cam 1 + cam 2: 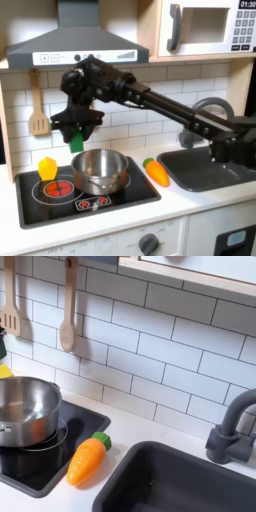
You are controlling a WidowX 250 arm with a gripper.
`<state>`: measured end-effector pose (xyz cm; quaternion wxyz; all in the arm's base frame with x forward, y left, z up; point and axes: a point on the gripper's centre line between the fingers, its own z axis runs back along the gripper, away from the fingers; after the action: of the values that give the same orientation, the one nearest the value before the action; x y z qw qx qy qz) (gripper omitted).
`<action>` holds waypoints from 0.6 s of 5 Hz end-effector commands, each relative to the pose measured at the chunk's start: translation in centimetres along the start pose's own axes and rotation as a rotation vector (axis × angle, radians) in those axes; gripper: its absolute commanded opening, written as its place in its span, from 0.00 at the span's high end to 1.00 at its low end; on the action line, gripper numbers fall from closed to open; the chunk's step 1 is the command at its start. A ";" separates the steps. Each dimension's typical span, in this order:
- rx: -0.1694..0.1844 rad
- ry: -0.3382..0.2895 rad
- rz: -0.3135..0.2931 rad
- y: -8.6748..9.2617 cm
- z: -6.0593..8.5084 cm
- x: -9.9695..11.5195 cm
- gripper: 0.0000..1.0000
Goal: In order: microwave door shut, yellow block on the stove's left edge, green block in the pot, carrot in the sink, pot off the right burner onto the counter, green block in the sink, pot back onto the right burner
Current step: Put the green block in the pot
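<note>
Your gripper hangs above the stove in the first exterior view, its jaws closed around the green block, which pokes out below them. The block is lifted clear of every surface.

The steel pot sits on the stove's right burner, at about five o'clock from the gripper and just below it, its open mouth facing up. That is the relation to watch: the block has to travel down and slightly toward the first exterior view's right to land inside.

The yellow block rests at the stove's left edge, at about seven o'clock from the gripper.

The carrot lies on the worktop between stove and sink, tip toward the front. The microwave door looks shut.
</note>
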<state>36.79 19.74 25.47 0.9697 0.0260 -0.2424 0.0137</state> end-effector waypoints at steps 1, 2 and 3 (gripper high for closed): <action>-0.031 0.054 -0.058 -1.5 -0.7 -2.3 1.00; -0.051 0.074 -0.083 -2.4 -1.4 -3.2 1.00; -0.055 0.070 -0.102 -3.0 -1.4 -3.3 1.00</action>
<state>34.73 16.63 22.61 0.9774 0.0094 -0.2068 -0.0425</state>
